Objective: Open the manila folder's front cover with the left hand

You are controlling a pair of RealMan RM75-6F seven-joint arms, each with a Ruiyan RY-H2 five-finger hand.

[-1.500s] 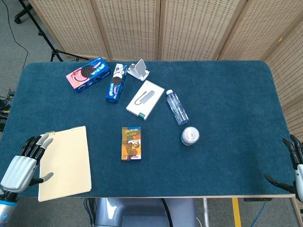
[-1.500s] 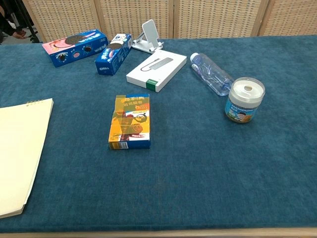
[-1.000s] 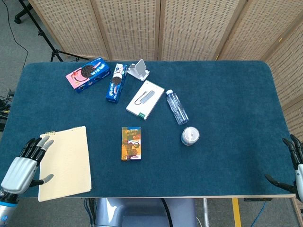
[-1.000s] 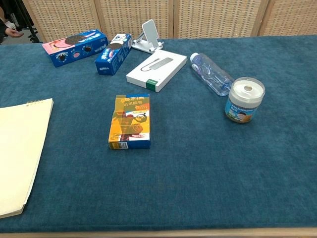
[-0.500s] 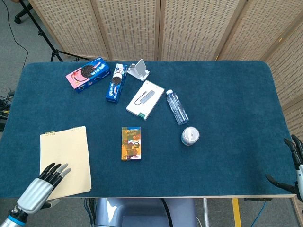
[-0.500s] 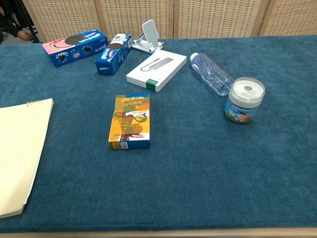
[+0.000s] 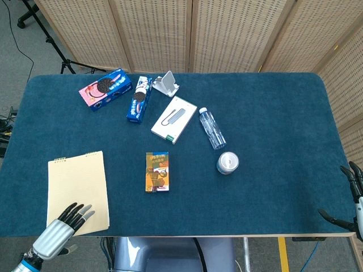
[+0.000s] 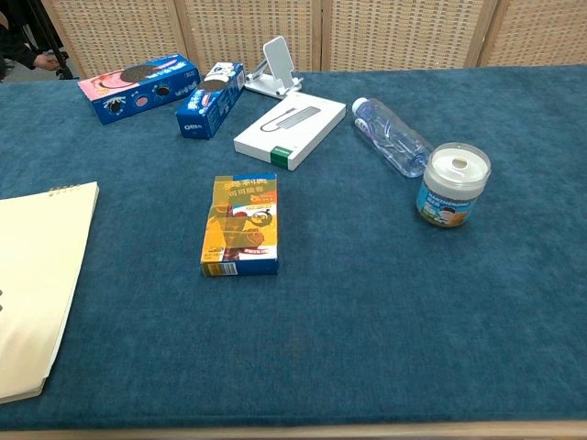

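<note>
The folder (image 7: pixel 77 192) lies flat and closed at the near left corner of the table (image 7: pixel 272 124), its long sides running away from the robot (in the chest view only its right part shows, at the left edge). The left hand (image 7: pixel 59 229) sits at the folder's near edge, just off the table's front, with its dark fingertips (image 7: pixel 75 212) spread and reaching over the folder's near right corner; it holds nothing, and whether the tips touch the cover cannot be told. The right hand (image 7: pixel 353 198) shows only partly at the far right edge of the head view, off the table's near right corner, fingers apart and empty. Mid-table stands an orange box (image 7: pixel 157 171), lying flat, well apart from the folder. To its right is a small jar (image 7: pixel 227 163), upright, and just beyond that a clear bottle (image 7: pixel 211 127) on its side. Beside the bottle lies a white box (image 7: pixel 173 119), and behind it a white phone stand (image 7: pixel 165 84). At the far left are two cookie packs, a pink-and-blue one (image 7: pixel 105 89) and a narrow blue one (image 7: pixel 138 99), near each other but apart.
</note>
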